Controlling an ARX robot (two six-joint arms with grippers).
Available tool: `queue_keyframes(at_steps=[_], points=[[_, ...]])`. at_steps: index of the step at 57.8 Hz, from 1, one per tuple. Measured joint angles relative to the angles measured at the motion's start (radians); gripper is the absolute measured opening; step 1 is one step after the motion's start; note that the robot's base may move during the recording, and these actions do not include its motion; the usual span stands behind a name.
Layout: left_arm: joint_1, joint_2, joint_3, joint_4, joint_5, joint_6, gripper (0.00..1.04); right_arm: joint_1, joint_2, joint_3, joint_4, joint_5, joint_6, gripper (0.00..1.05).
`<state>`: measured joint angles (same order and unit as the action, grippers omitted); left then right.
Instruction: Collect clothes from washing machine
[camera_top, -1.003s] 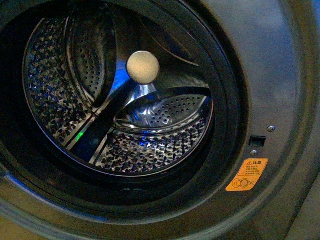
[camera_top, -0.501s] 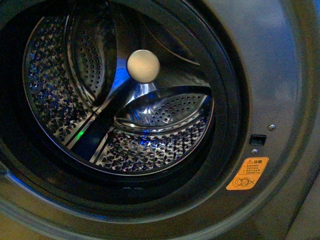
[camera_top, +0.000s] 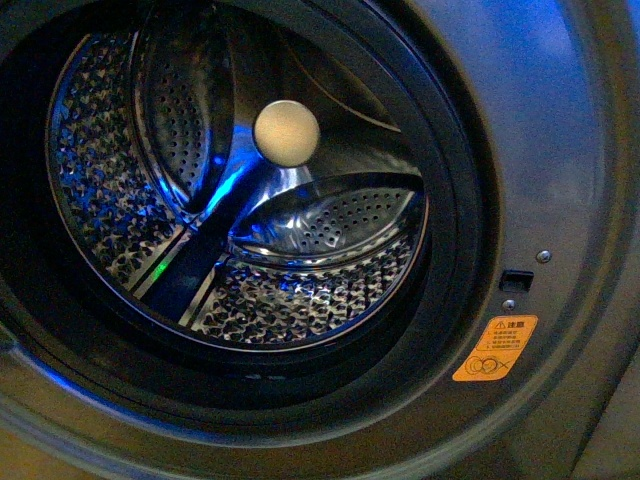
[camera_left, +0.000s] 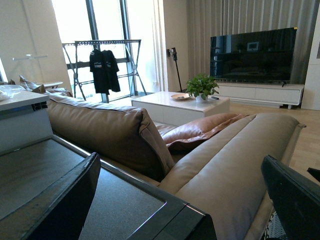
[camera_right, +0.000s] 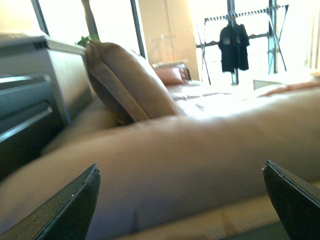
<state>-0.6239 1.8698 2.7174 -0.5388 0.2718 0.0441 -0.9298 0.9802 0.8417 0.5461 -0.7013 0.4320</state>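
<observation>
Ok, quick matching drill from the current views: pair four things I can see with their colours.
Things:
1. centre disc
2. warning sticker
3. sofa
4. hanging shirt

Colours:
A. orange
B. black
C. cream
D. tan

Pairs: 1-C, 2-A, 3-D, 4-B

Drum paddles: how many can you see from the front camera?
2. One paddle runs up the left side of the drum, left of the cream disc. The other paddle lies across the lower right, below the disc. Any nearer the camera would be hidden.
</observation>
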Motion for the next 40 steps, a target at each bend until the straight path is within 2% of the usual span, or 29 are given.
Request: queue_keyframes(at_steps=[4,18,22,25,30,31,34,40], points=[[0.0,0.0,0.0,0.0,0.0,0.0,0.98,0.128,-0.064,-0.05,-0.027,0.089,-0.003,0.97],[0.0,0.0,0.0,0.0,0.0,0.0,0.98,0.697,-0.337,-0.359,-0.067,0.432,-0.124,0.97],[0.0,0.0,0.0,0.0,0.0,0.0,0.98,0.769,-0.372,-0.4,-0.081,0.447,-0.145,0.96],[0.0,0.0,0.0,0.0,0.0,0.0,0.98,0.809,-0.4,-0.37,-0.261,0.556,-0.238,0.87],[0.0,0.0,0.0,0.0,0.0,0.0,0.98,0.861,-0.44,-0.401,-0.417,0.663,-0.335,0.73],[0.0,0.0,0.0,0.0,0.0,0.0,0.98,0.871,-0.444,-0.41,-0.421,0.682,-0.343,0.71],[0.0,0.0,0.0,0.0,0.0,0.0,0.98,0.916,-0.477,-0.474,-0.418,0.692,-0.39,0.57],[-0.001,0.001,0.008,-0.014,-0.008,-0.006,0.98,0.926,-0.536,-0.556,-0.388,0.697,-0.418,0.32]])
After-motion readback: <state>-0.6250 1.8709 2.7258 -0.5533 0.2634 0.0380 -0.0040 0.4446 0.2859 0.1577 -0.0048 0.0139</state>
